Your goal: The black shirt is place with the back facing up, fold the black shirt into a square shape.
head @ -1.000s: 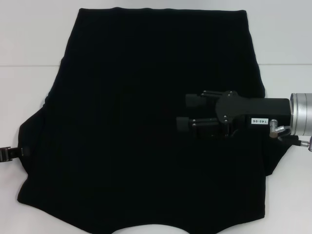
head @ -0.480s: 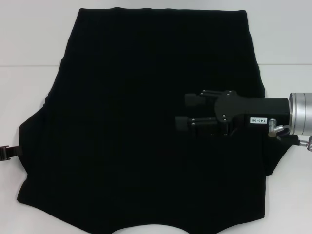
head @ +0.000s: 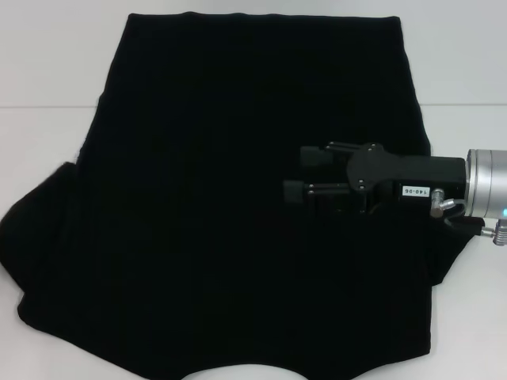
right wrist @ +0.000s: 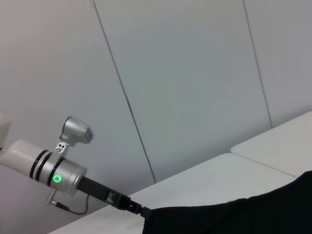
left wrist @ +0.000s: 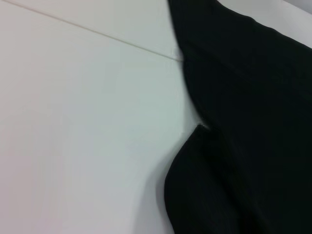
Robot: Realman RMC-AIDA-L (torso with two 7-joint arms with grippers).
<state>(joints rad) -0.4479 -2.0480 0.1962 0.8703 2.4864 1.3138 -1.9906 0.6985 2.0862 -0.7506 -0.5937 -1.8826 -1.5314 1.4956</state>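
1. Head view: the black shirt [head: 238,198] lies spread flat on the white desk [head: 47,71], plain side up, no lettering showing. Its straight edge is at the far side, its wider, lobed end nearest the robot, so its long axis runs away from the robot. The right tool [head: 299,176] hangs over the shirt's right half, pointing across toward the robot's left, its two fingers [head: 313,157] parted with nothing between them. Whether it touches the cloth I cannot tell. The shirt therefore lies directly under this tool and spreads mostly to its left. The right forearm reaches in level from the right edge. The left tool is out of sight here; the shirt's left lobe bulges toward the desk's left edge.

2. Left wrist view: the camera looks down on bare desk [left wrist: 83,122] with the shirt's edge [left wrist: 234,122] filling one side. A notch shows where the sleeve meets the body. The left tool's own fingers do not appear, so I cannot tell their state. Judging by this, the left arm sits just off the shirt's left border.

3. Right wrist view: mostly wall panels, a strip of desk [right wrist: 219,180] and a dark fold of shirt [right wrist: 234,214]. The left arm [right wrist: 58,170] shows far off, its tip meeting the shirt's edge.

4. Judgement: the left arm looks nearer the left sleeve, so that side seems the likelier next fold.
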